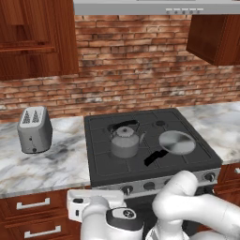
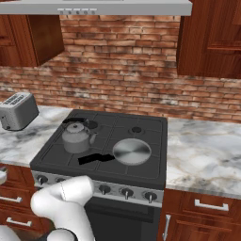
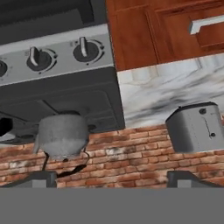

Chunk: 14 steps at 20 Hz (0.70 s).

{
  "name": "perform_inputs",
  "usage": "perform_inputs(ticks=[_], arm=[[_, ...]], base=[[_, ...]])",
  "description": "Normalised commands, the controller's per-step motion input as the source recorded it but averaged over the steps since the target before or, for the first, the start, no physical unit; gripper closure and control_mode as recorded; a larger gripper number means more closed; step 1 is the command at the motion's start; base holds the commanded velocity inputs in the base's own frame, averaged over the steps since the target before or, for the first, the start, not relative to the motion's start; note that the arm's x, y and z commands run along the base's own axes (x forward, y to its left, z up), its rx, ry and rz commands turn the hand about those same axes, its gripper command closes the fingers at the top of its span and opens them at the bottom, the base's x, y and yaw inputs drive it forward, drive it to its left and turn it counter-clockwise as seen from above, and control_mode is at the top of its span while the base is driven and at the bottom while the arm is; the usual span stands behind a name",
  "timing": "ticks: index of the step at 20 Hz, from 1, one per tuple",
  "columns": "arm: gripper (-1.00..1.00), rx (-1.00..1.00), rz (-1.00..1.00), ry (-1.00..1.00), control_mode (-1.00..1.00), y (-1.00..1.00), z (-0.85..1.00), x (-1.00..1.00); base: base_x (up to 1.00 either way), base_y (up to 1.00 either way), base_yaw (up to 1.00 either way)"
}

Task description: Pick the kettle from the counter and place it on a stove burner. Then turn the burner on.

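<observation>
The gripper [image 3: 111, 178] stands wide open and holds nothing; its two dark fingertips [image 3: 41, 178] rise near the left and right of the hand view's bottom edge, far apart. The hand view is rolled upside down relative to the room. Between and beyond the fingertips it shows the kettle [image 3: 63, 135] inverted, the stove front with two knobs [image 3: 85, 50], the marble counter [image 3: 166, 89] and the toaster [image 3: 194, 127]. The gripper is well apart from the kettle.

The arm [image 1: 187, 201] is folded low in front of the stove [image 1: 150, 140], reaching up to the knob row in both base views.

The kettle [image 1: 125, 140] sits upright on the stove top, on the left half of the grate, over a burner [image 2: 92, 124] area. Its black handle arches over the lid; the spout points toward the stove's centre. Whether the burner is lit cannot be told.

A round grey pan [image 1: 176, 142] with a black handle lies on the right front part of the stove, just beside the kettle and not touching it.

The toaster [image 1: 34, 129] stands on the counter [image 1: 56, 159] left of the stove, well apart from the kettle. A brick wall [image 1: 131, 65] runs behind the stove, with wooden cabinets [image 1: 37, 37] at each side.
</observation>
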Motion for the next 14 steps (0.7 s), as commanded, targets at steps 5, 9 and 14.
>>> perform_inputs(ticks=[5,9,14], arm=[[-1.00,-0.07,0.04,-0.05,-1.00,0.00,-0.49,-0.03],[-1.00,-0.07,0.03,-0.04,-1.00,0.00,-0.48,0.00],[-1.00,-0.07,0.00,-0.02,-1.00,0.00,-0.48,0.00]], base=[[0.00,0.00,0.00],[0.00,0.00,0.00],[0.00,0.00,0.00]])
